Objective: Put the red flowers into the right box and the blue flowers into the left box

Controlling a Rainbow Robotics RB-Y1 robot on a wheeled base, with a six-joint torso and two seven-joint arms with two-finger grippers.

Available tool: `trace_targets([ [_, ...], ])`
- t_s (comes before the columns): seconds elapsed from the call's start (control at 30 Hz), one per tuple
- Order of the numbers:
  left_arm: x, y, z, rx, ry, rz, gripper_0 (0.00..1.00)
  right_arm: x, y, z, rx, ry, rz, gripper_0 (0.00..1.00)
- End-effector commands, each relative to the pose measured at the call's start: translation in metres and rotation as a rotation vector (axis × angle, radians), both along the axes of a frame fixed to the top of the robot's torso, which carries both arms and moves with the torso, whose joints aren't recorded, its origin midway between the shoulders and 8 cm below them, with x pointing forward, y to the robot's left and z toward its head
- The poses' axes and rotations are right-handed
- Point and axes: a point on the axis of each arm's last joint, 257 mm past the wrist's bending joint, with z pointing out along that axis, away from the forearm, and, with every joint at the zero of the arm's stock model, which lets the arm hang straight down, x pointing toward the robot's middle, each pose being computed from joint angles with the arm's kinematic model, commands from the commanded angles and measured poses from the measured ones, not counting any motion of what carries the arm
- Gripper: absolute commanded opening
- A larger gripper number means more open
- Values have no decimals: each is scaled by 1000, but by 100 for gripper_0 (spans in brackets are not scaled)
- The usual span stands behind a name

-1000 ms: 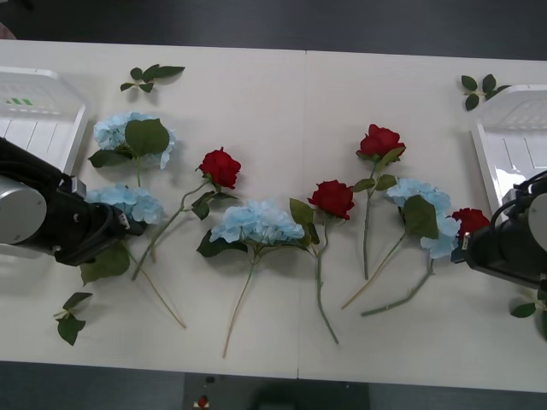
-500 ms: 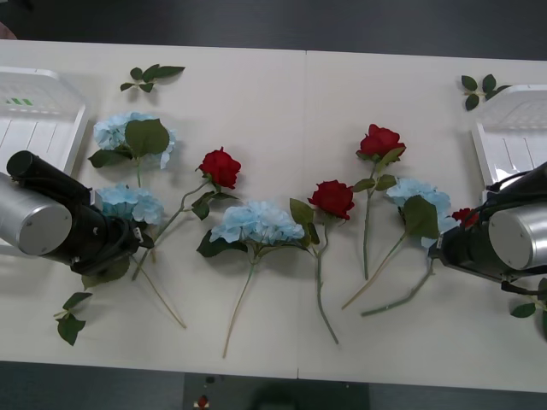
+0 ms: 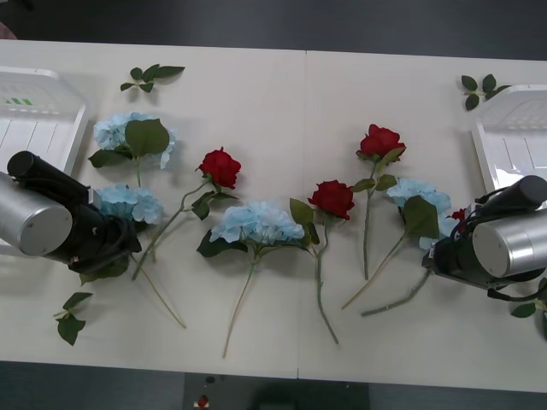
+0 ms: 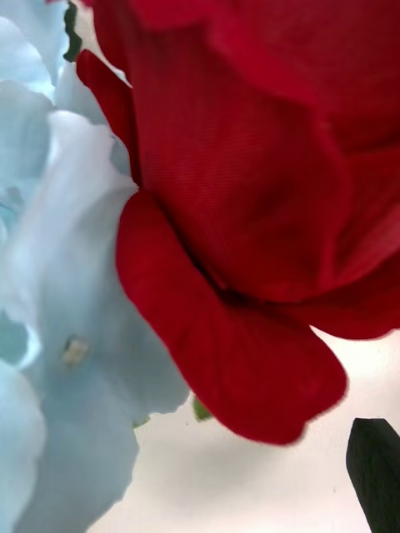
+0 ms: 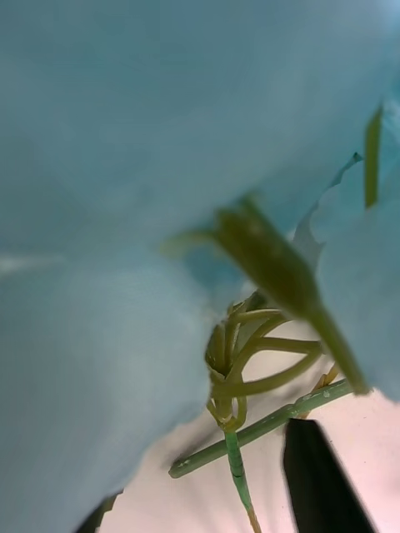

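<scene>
On the white table (image 3: 282, 102) the flowers lie scattered between two white boxes — the left box (image 3: 38, 115) at the left edge, the right box (image 3: 513, 141) at the right edge. The left gripper (image 3: 128, 239) is low beside a blue flower (image 3: 128, 203) near the left box; its wrist view is close against blue petals (image 5: 125, 208) and a green stem (image 5: 250, 429), with one black finger (image 5: 321, 483) beside the stem, and the fingers are half open, though whether they are closing I cannot tell. The right gripper (image 3: 440, 256) sits at a red rose (image 3: 460, 217) touching a blue flower (image 3: 419, 198); its wrist view shows the red bloom (image 4: 250, 208) against blue petals (image 4: 67, 333) — one black finger (image 4: 375, 470) at the corner, state unclear. Three more roses (image 3: 220, 166) (image 3: 332, 198) (image 3: 379, 141) and two more blue flowers (image 3: 132, 135) (image 3: 256, 222) lie on the table, outside both boxes.
</scene>
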Motion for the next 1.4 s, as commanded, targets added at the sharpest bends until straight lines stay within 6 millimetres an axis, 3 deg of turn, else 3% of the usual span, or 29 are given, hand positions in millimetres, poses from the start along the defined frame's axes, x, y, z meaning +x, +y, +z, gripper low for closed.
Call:
trace_targets([
  [0.03,10,-6,9,-5,-29,-3,0,13,13,12,26,-36,-17,100],
  [0.3,14,-2,13,4,-44,-1,0,30,17,1,28,-51,-18,100],
  [0.53,22,9,27,15,-62,19,0,32,20,1,32,-51,-18,100],
  [0.87,29,72,106,160,-108,62,0,32,19,-7,42,-44,-28,100],
  [1.1,56,122,181,219,-259,150,0,34,20,-8,50,-53,-28,99],
  [1.17,62,138,196,235,-291,180,0,34,20,-9,51,-52,-30,66],
  [1.2,68,147,204,246,-317,181,0,33,20,-10,50,-50,-29,41],
  [1.23,72,150,207,251,-328,178,0,33,20,-10,51,-50,-30,29],
  [1.27,80,158,214,260,-357,177,0,33,21,-9,52,-49,-30,8],
  [1.3,89,167,222,264,-388,188,0,32,20,-10,53,-47,-34,1],
  [1.4,107,195,231,276,-443,223,0,32,21,-10,54,-48,-34,0],
])
